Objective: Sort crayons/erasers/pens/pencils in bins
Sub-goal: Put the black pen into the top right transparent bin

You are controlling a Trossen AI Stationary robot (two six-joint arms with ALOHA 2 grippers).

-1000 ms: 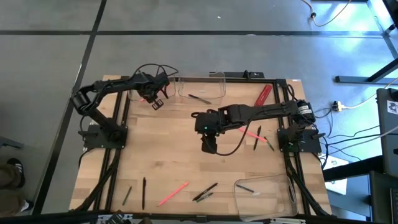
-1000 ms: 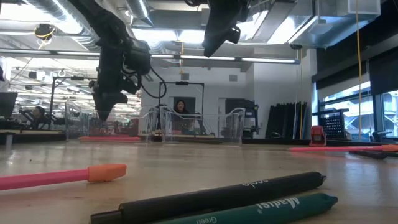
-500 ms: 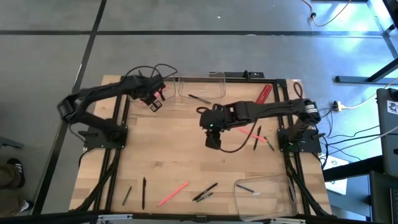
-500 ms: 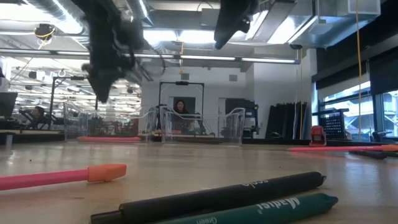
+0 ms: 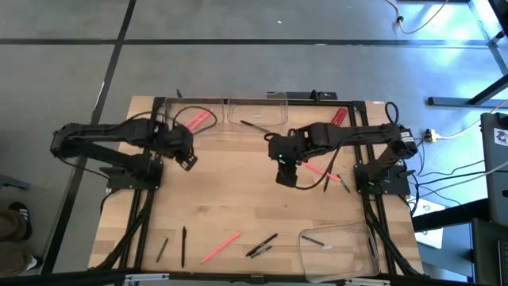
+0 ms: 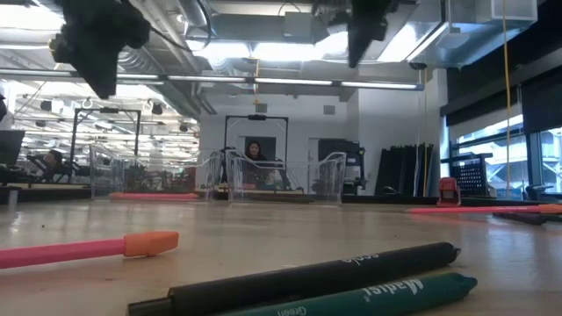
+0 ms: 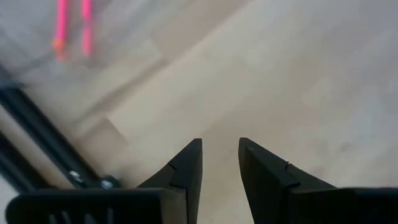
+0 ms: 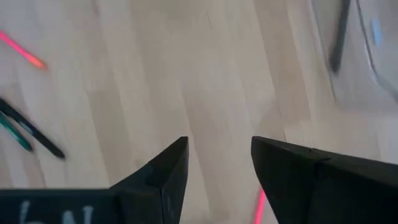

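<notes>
My left gripper [image 5: 187, 158] is hanging above bare wood near the table's [image 5: 238, 199] left edge, its 2 fingers [image 7: 188, 167] parted with nothing between them. My right gripper [image 5: 286, 174] is hovering over the table's middle, jaws partly open and likewise empty. The pink sticks [image 5: 198, 120] are lying inside the back-left bin [image 5: 171, 109]; 1 dark pen [image 5: 255, 125] is resting in the back-middle bin [image 5: 279, 99], and another in the front-right bin [image 5: 359, 230]. Loose pieces are scattered along the front edge — a pink stick [image 5: 220, 247], a pair of dark pens [image 5: 261, 245], 2 dark sticks [image 5: 173, 245] — plus a small cluster [image 5: 329, 173] just beside my right gripper. I am judging these thin sticks to be light, stiff and prone to rolling, so I am planning to pinch each across its midpoint, fingers square to its length — lying flat, they leave little to catch.
</notes>
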